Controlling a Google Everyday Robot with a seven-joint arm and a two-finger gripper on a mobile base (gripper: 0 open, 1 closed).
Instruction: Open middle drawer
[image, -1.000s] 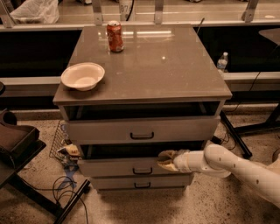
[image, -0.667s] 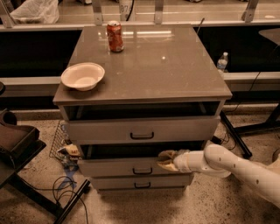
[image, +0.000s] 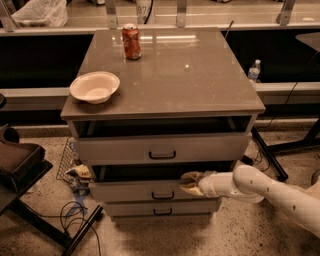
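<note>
A grey cabinet has three stacked drawers. The top drawer stands pulled out a little. The middle drawer, with a small black bar handle, is out a short way, with a dark gap above its front. The bottom drawer sits below it. My gripper reaches in from the right on a white arm. It sits at the top edge of the middle drawer's front, just right of and above the handle.
A white bowl and a red soda can stand on the cabinet top. A black stand and cables lie on the floor at left. A water bottle stands behind at right. A black table leg slants at right.
</note>
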